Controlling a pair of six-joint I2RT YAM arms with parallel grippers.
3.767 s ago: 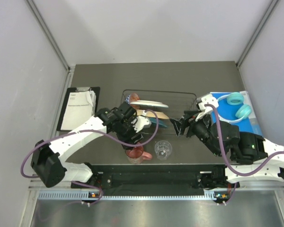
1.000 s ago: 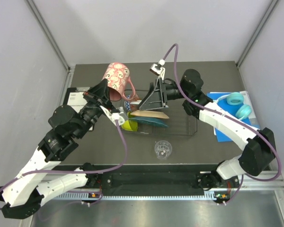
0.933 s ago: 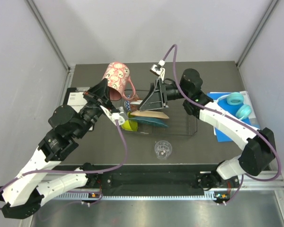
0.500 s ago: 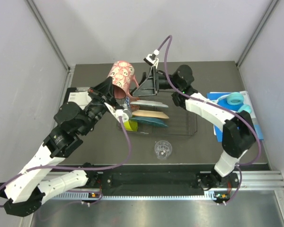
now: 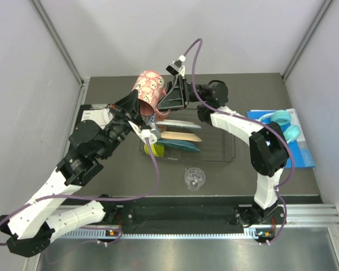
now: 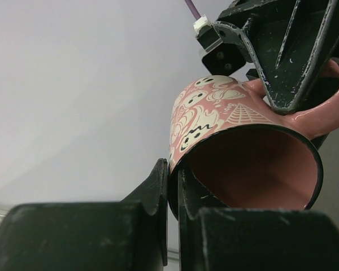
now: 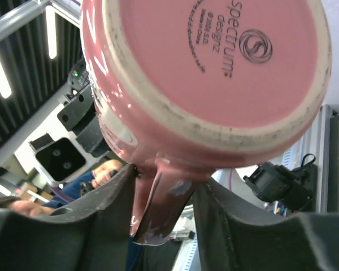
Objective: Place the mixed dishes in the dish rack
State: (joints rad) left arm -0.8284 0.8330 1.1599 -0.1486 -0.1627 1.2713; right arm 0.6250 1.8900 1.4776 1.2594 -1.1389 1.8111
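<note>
Right arm has swung across from the rack's (image 5: 219, 148) middle to the mug (image 5: 150, 92), held aloft over the rack's far-left corner. Left tool (image 6: 172, 173) pinches the rim; right tool (image 7: 165, 189) nips the handle (a handover, seemingly). Next: left lets go, right lowers mug into rack.

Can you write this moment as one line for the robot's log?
left gripper: shut on rim of pink ghost-print ceramic mug | right gripper: fingers astride its handle, grip unclear | mug: held up off table

The ghost-printed pink mug (image 5: 150, 93) hangs tilted in the air by the wire dish rack (image 5: 229, 148) holding three plates (image 5: 179, 136), the clear glass (image 5: 195, 178) upright before it.
</note>
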